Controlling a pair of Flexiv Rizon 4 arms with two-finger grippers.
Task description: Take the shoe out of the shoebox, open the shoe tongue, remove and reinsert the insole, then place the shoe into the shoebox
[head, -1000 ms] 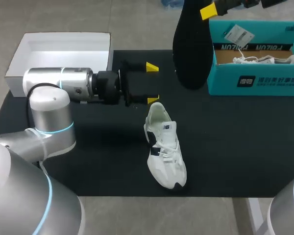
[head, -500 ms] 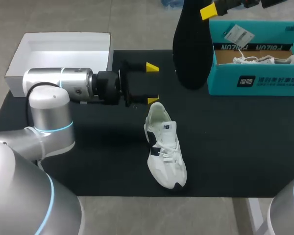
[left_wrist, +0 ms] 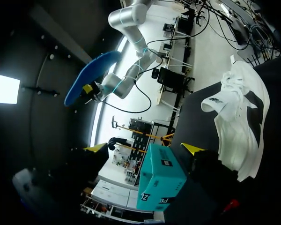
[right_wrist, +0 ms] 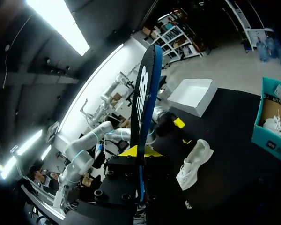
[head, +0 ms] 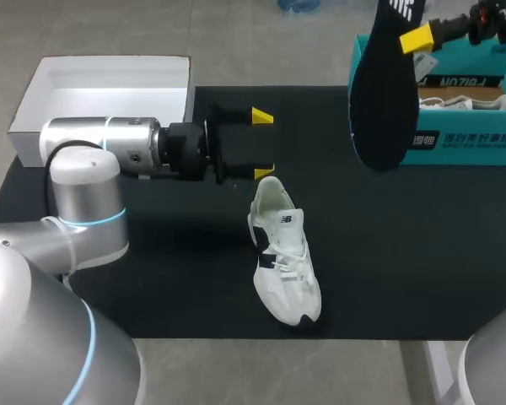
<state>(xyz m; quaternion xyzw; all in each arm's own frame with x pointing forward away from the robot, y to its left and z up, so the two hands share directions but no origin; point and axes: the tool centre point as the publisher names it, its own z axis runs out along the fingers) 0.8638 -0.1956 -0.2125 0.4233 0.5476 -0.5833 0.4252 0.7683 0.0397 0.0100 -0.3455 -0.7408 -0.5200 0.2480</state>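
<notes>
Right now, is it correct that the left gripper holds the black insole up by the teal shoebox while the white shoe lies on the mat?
Not quite: the right gripper holds the insole, as the head view shows; shoebox, shoe and mat are as you say.

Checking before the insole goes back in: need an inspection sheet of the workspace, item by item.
Surface: black mat covers the table.
Job's things: white shoe lies on the mat, outside the box. The dark insole is held up in the air in front of the teal shoebox. A second white shoe sits inside the shoebox.
Clutter: white cardboard tray, open side up, at the mat's far left corner.
Grippers: left gripper open, one tip close by the shoe's heel. Right gripper shut on the insole.
Cables: nothing seen on the mat.
Surroundings: nothing seen reaching over the table.
</notes>
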